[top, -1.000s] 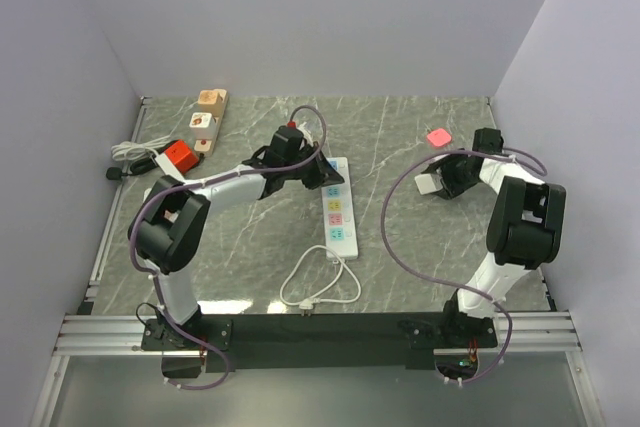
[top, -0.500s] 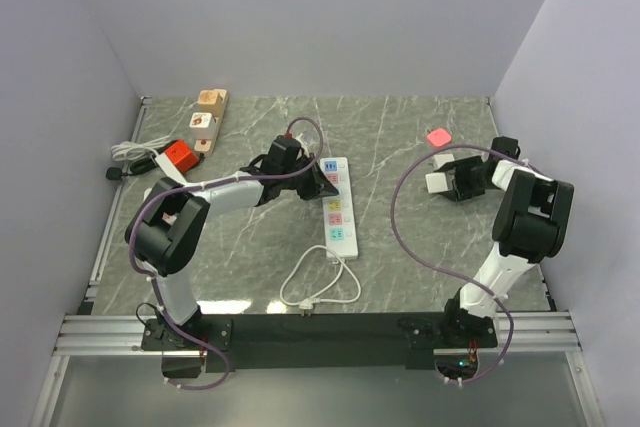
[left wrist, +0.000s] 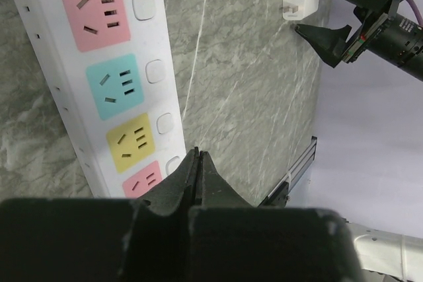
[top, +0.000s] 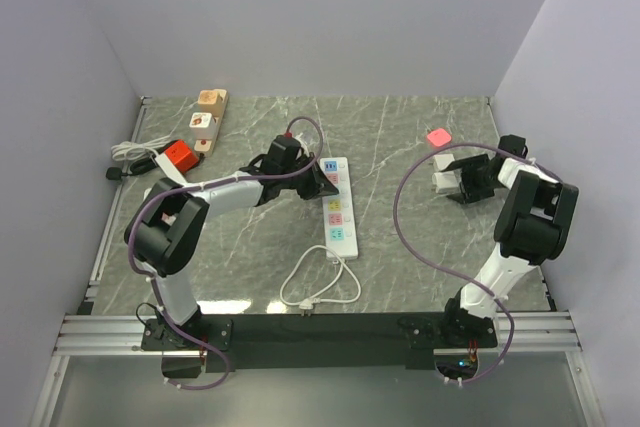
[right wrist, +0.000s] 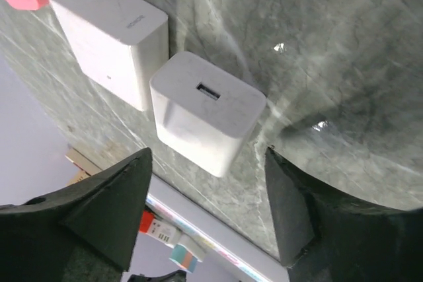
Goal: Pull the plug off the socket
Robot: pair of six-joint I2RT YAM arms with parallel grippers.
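The small black plug (top: 113,173) lies at the far left edge of the table on a thin black cord that runs toward a red socket cube (top: 180,155). Both are far from either gripper. My left gripper (top: 327,179) is shut and empty, its tips (left wrist: 198,154) just above the right edge of the white power strip (left wrist: 112,84), whose coloured sockets are all empty. My right gripper (right wrist: 208,152) is open, with a white USB charger block (right wrist: 205,113) lying on the table between its fingers, untouched. The right gripper also shows in the top view (top: 453,185).
A second white charger (right wrist: 109,28) lies next to the first, with a pink object (top: 437,136) behind them. A wooden socket strip (top: 208,117) and a coiled white cord (top: 128,152) sit at the back left. The white strip's cord (top: 320,287) loops near the front edge.
My right arm has drawn back to the right, and the white chargers now sit slightly further right. My left gripper dropped a little above the strip's far end.
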